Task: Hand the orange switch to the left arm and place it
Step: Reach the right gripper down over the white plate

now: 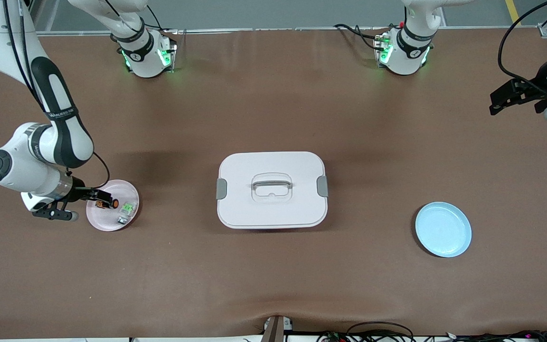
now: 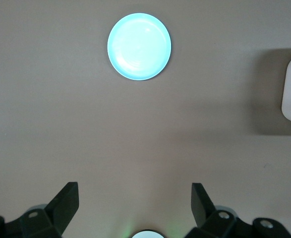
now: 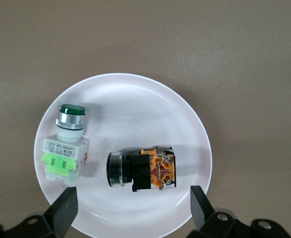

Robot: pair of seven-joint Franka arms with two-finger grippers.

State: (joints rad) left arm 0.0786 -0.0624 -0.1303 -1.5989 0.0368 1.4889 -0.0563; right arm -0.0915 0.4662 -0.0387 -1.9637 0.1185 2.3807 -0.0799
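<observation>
The right end effector [image 1: 94, 194] hangs low over the edge of a pink plate [image 1: 100, 221] at the right arm's end of the brown surface [image 1: 273, 104]. Its fingers [image 3: 63, 210] are spread wide, with nothing between them. In the right wrist view, the orange switch [image 3: 143, 168] lies on its side on the plate, directly ahead of the gap between the two fingertips and close to them. Its black barrel and dark cap point one way, and its orange contact block sits nearer one fingertip. Beside it on the same plate, apart from it, lies a green switch [image 3: 66, 146] with a green cap, a silver collar and a white-and-green body. It lies a little ahead of the other fingertip.

The left end effector [image 1: 508, 99] waits in the air over the left arm's end of the surface, its fingers [image 2: 66, 203] also spread and holding nothing. A light blue plate [image 2: 139, 46] lies on the surface well ahead of it, bare in both views that show it.

The white box [image 1: 272, 190] sits in the middle of the surface between the two plates, well apart from both end effectors. Its lid is on, with grey latches at both ends and a recessed grey handle on top. Only a corner of it shows in the left wrist view.
</observation>
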